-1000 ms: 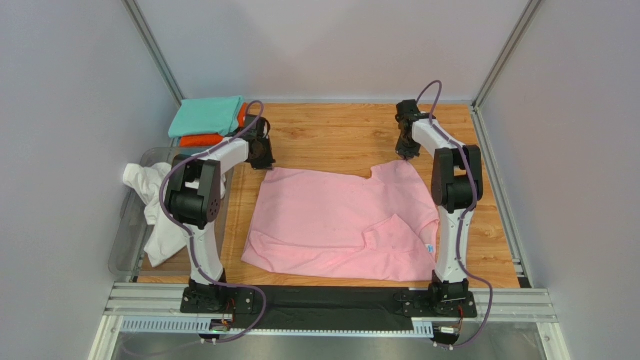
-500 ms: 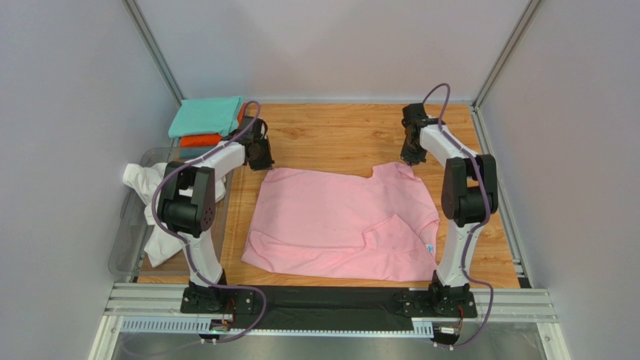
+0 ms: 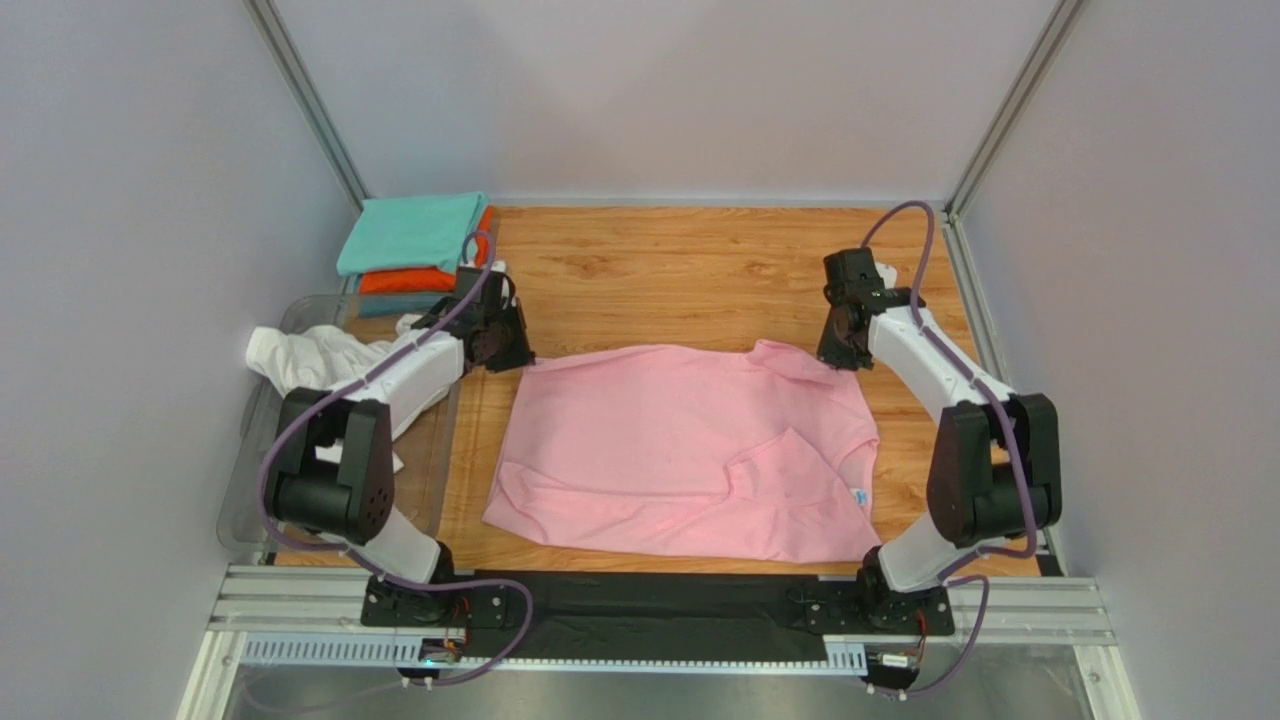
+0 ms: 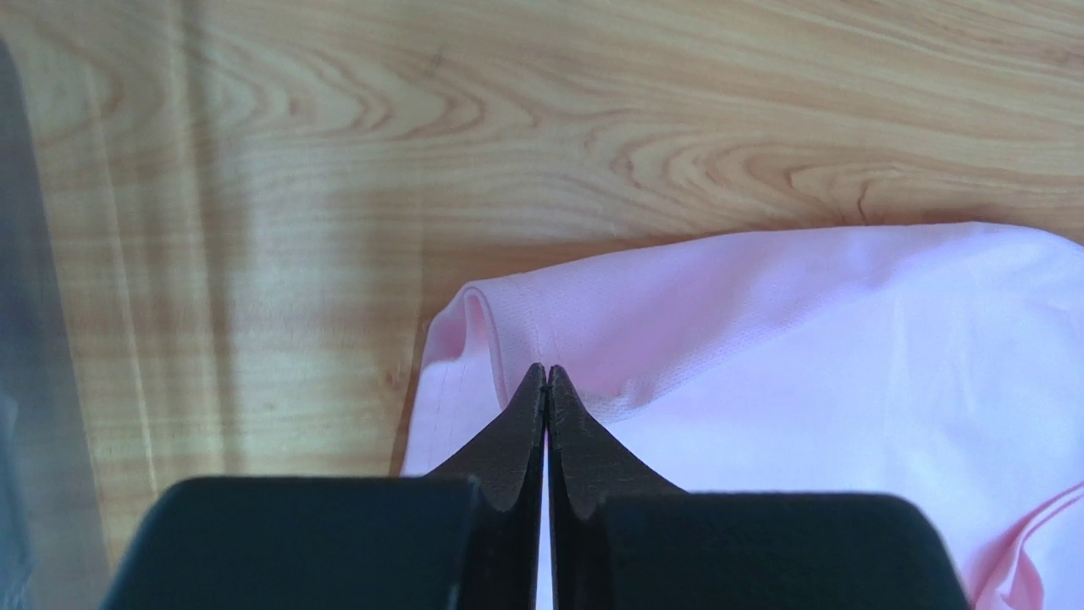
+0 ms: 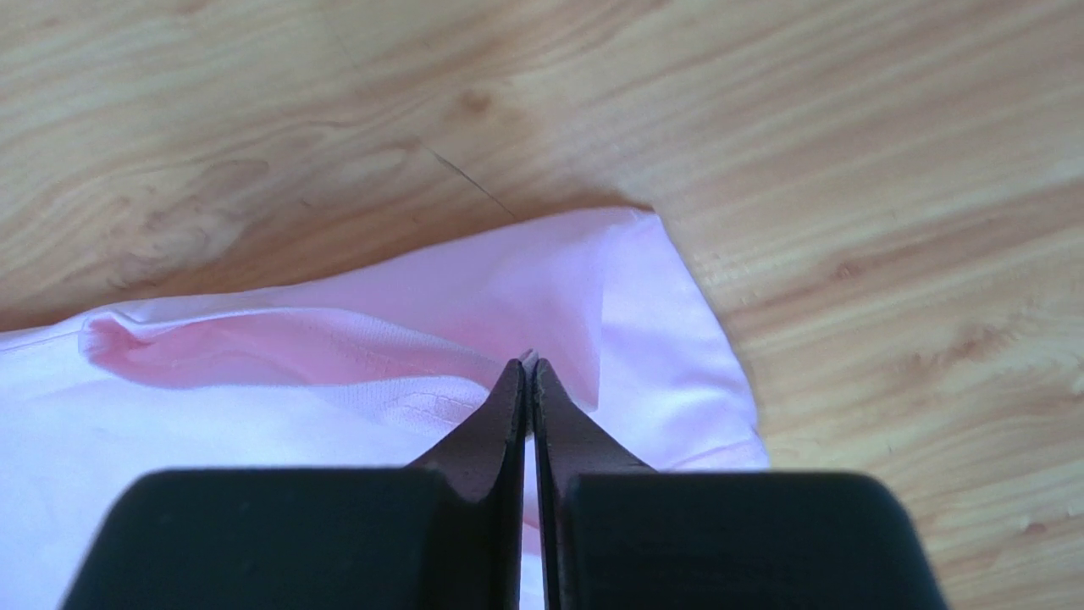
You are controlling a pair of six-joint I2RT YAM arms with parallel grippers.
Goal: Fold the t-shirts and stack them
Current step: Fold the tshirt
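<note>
The light pink t-shirt (image 3: 684, 450) lies spread on the wooden table. My left gripper (image 3: 505, 354) is shut on its far left corner (image 4: 509, 333). My right gripper (image 3: 842, 357) is shut on its far right corner (image 5: 560, 305). Both pinch a fold of pink cloth lifted a little off the wood. A white t-shirt (image 3: 323, 405) hangs crumpled over a clear bin at the left. A teal t-shirt (image 3: 409, 231) lies folded on an orange one (image 3: 406, 281) at the far left corner, with a sliver of blue under them.
The clear plastic bin (image 3: 259, 480) stands along the table's left edge. Metal frame posts and grey walls close in the table on three sides. Bare wood (image 3: 676, 278) lies between the shirt and the back wall.
Both grippers have moved toward the near side, carrying the shirt's far edge with them; the far part of the shirt now folds over toward the front.
</note>
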